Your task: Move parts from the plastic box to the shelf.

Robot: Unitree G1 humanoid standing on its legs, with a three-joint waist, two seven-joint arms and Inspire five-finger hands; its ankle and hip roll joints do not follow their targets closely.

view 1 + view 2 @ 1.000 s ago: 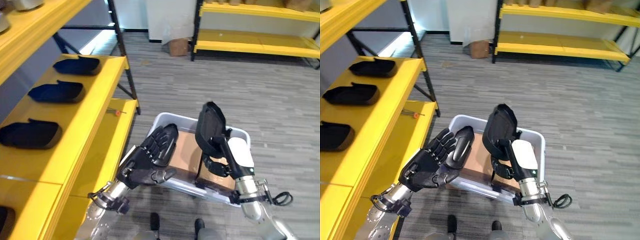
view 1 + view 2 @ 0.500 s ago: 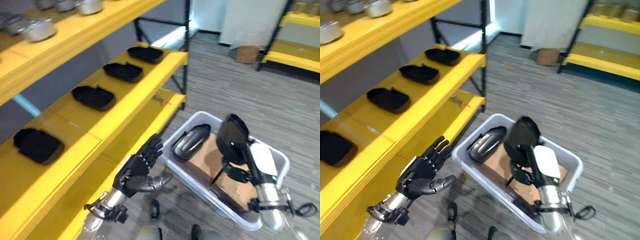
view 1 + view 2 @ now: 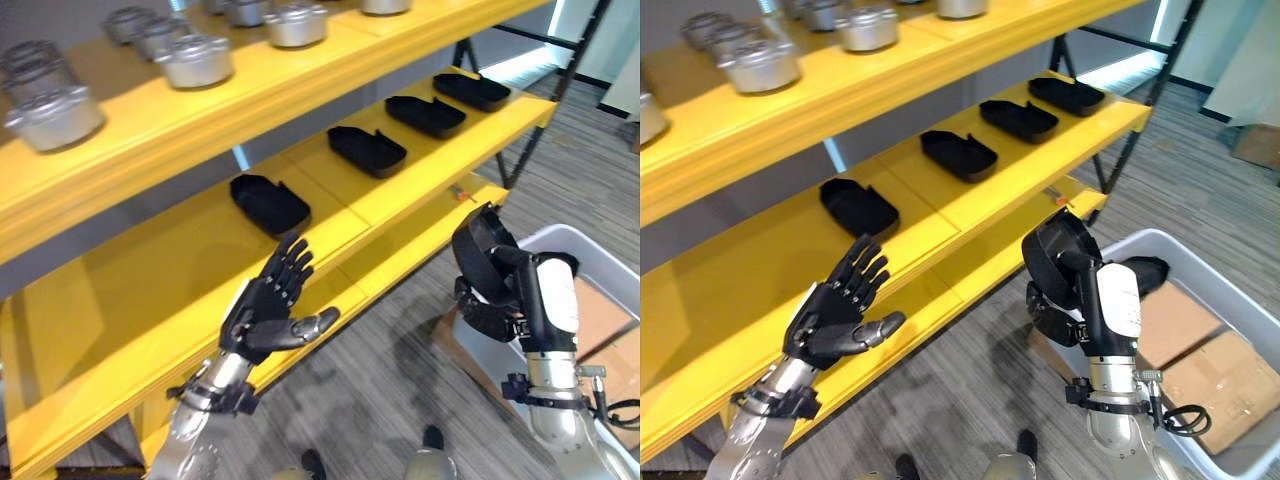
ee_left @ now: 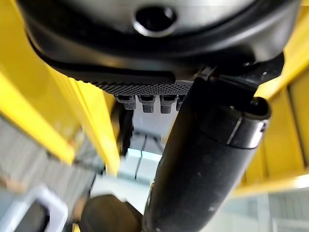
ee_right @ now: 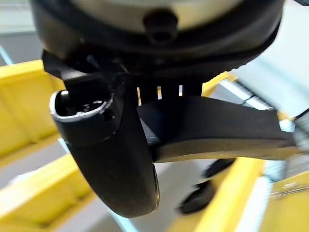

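My right hand [image 3: 484,306] is shut on a black moulded part [image 3: 478,250] and holds it upright in front of the yellow shelf [image 3: 170,275]; the part [image 5: 217,126] also shows past the thumb in the right wrist view. My left hand [image 3: 268,305] is open with its fingers spread, raised before the shelf's middle board and touching nothing. The grey plastic box [image 3: 1164,241] stands on the floor to the right, behind the right hand. In it lie another black part [image 3: 1147,270] and cardboard boxes [image 3: 1180,322].
Several black parts lie in a row on the middle board, the nearest [image 3: 268,203] just beyond my left hand, then one [image 3: 366,150] further along. Metal pots [image 3: 196,60] stand on the top board. A lower board [image 3: 420,235] juts out beneath the middle one.
The view has swung from the box to the shelf. My right hand has carried the black part away from the box towards the shelf. My left hand now stands raised before the middle board.
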